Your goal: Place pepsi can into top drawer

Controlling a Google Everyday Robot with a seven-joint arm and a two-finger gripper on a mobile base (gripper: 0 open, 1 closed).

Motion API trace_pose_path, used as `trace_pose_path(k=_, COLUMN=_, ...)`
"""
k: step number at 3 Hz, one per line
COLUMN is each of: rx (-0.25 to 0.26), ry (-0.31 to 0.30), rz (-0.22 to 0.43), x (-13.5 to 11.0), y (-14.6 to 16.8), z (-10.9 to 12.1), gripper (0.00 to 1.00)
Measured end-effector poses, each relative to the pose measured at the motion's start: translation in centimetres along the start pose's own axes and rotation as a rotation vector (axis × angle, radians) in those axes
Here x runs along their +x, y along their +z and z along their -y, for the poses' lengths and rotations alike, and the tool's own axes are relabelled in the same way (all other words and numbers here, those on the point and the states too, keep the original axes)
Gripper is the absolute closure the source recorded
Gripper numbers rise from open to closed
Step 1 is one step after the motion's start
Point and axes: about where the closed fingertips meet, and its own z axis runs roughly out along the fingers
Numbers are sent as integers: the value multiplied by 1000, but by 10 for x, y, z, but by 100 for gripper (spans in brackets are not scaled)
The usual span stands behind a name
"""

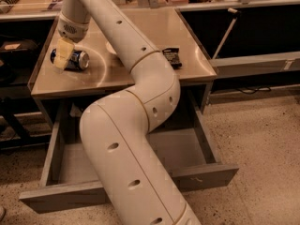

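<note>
The pepsi can (78,60) lies on its side at the left of the metal table top (154,27), blue with a silver end facing right. My gripper (63,55) hangs from the white arm right over the can's left end and covers part of it. The top drawer (201,175) is pulled wide open below the table, with its plain grey bottom (185,146) showing. My arm's large lower links cross in front of the drawer's middle and hide much of it.
A dark snack packet (171,56) lies at the right of the table top. A pale bowl (110,48) shows partly behind my arm. Dark shelving stands to the left and right of the table. The speckled floor (262,135) stretches to the right.
</note>
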Motion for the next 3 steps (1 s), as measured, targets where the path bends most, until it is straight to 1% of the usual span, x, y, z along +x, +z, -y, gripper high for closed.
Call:
trace_pose_path(k=2, rx=-6, ry=22, rz=-9, x=17, y=10, z=9, gripper=0)
trace_pose_path(k=3, rx=-6, ry=22, rz=-9, x=17, y=10, z=9, gripper=26)
